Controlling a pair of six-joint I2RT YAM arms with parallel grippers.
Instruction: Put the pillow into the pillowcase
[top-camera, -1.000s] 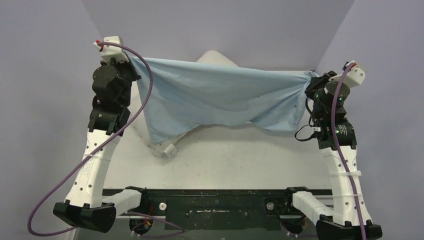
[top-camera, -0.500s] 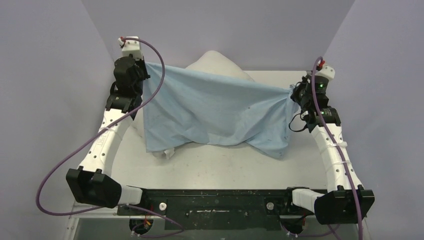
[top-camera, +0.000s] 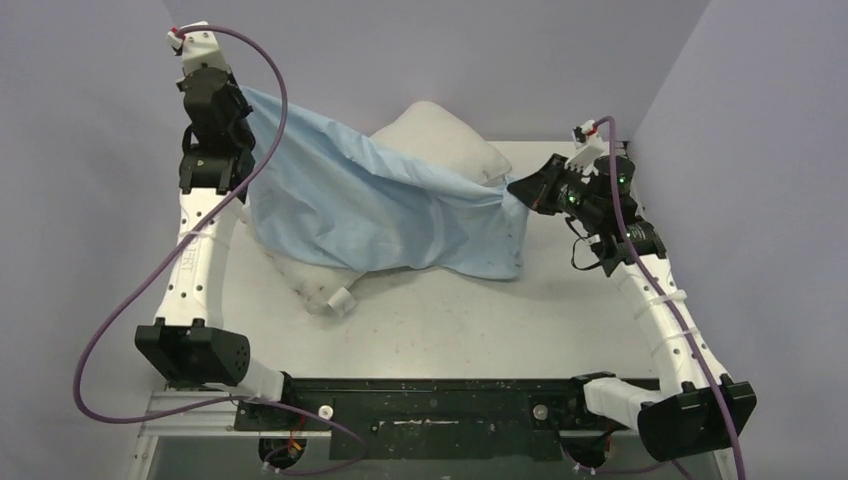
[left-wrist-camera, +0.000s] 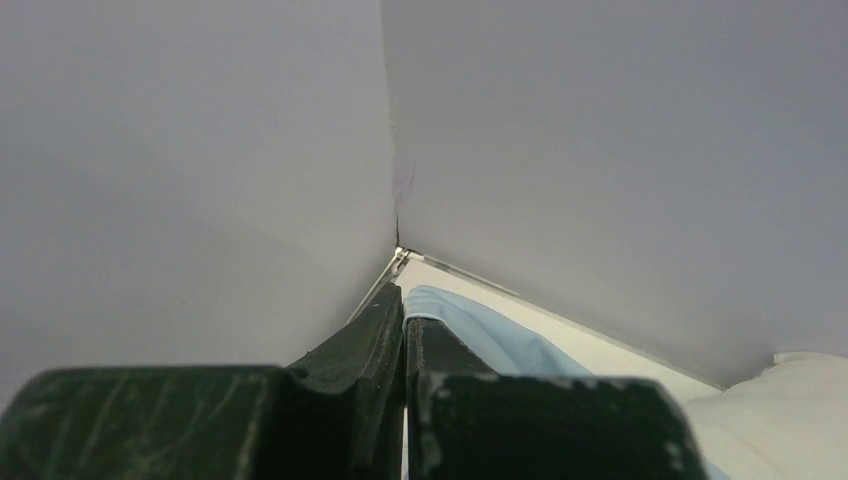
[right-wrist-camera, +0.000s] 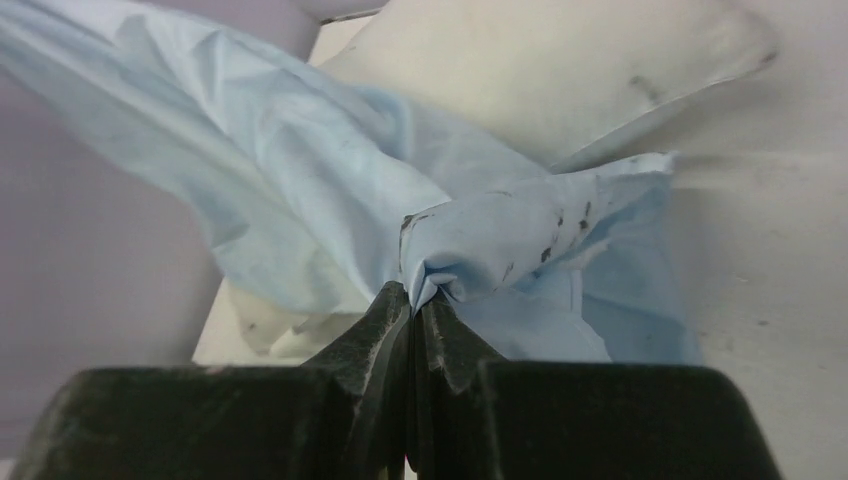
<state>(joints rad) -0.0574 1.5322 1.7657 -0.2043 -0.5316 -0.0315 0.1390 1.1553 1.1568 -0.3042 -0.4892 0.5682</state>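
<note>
The light-blue pillowcase (top-camera: 370, 210) hangs stretched between my two grippers and drapes over the off-white pillow (top-camera: 440, 140), which lies on the table with its far corner and its near-left corner with the white tag (top-camera: 340, 298) showing. My left gripper (top-camera: 238, 105) is raised high at the back left, shut on the pillowcase's corner (left-wrist-camera: 470, 325). My right gripper (top-camera: 520, 190) is lower, near the pillow's right side, shut on a bunched corner of the pillowcase (right-wrist-camera: 500, 235). The pillow (right-wrist-camera: 560, 70) shows behind the cloth in the right wrist view.
The white table (top-camera: 450, 320) is walled by grey-lilac panels on the left, back and right. A black rail (top-camera: 440, 400) with the arm bases runs along the near edge. Purple cables loop off both arms.
My left gripper has gone to the back left with its corner. My right gripper has dropped and moved left toward the pillow, so the pillowcase now slopes down to the right.
</note>
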